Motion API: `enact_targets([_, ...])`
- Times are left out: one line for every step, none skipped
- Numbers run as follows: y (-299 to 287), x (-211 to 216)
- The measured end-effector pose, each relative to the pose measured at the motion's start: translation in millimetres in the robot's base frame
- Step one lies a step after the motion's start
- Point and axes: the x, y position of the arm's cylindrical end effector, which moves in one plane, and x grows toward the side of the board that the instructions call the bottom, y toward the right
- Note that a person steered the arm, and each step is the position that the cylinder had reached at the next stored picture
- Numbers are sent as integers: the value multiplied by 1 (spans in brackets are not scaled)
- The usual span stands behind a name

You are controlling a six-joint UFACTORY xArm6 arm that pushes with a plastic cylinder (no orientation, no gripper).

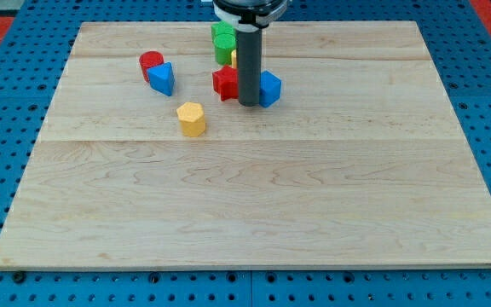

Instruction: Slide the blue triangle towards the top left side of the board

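The blue triangle point(162, 78) lies in the upper left part of the wooden board point(254, 205), touching a red cylinder point(150, 62) just above and left of it. My tip point(249, 103) stands well to the triangle's right, between a red star-shaped block point(225, 83) on its left and a blue block point(269, 88) on its right, close to both. The rod hides part of these blocks.
Two green blocks point(223, 43) sit stacked in view above the red star, with a sliver of a yellow block point(234, 60) beside the rod. A yellow hexagonal block point(191, 118) lies below and right of the blue triangle. Blue pegboard surrounds the board.
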Motion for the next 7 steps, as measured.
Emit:
enact_targets([-48, -29])
enact_targets([-74, -40])
enact_targets([-51, -8])
enact_targets([-100, -20])
enact_targets([-137, -41])
enact_targets([-162, -41])
enact_targets([-169, -16])
